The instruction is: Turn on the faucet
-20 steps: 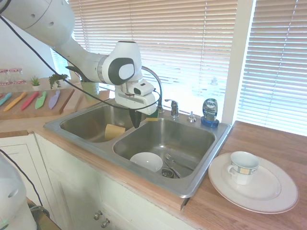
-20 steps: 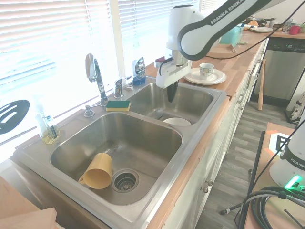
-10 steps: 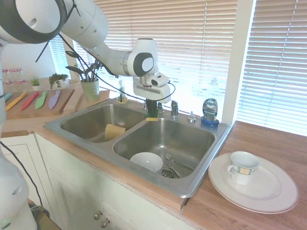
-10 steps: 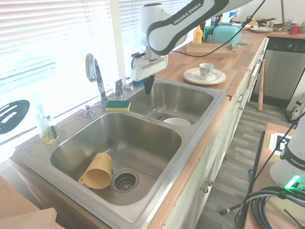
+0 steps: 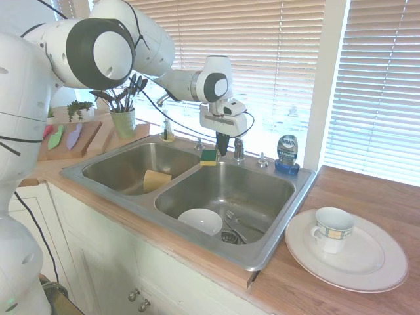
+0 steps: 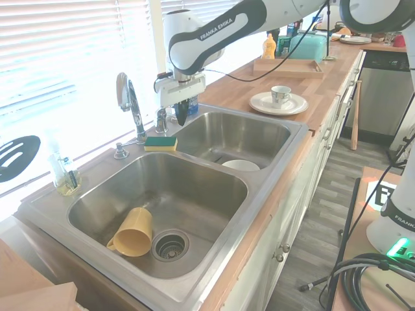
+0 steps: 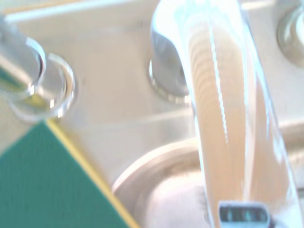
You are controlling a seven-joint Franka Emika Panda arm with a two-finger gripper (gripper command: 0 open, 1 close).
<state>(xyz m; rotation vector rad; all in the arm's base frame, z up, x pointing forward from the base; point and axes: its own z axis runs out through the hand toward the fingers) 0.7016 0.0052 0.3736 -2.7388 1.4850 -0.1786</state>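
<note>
Looking from the second exterior camera, I see a yellow cup (image 6: 131, 233) lying on its side in the nearer basin of the sink (image 6: 259, 214), and a white bowl (image 6: 241, 166) in the farther one. Behind them, a green-and-yellow sponge (image 6: 160, 142) sits on the back ledge. The faucet (image 6: 129, 102) rises from the same ledge by the window, and the gripper (image 6: 181, 115) hangs just beside its lever handle (image 6: 162, 116); the fingers are together.
</note>
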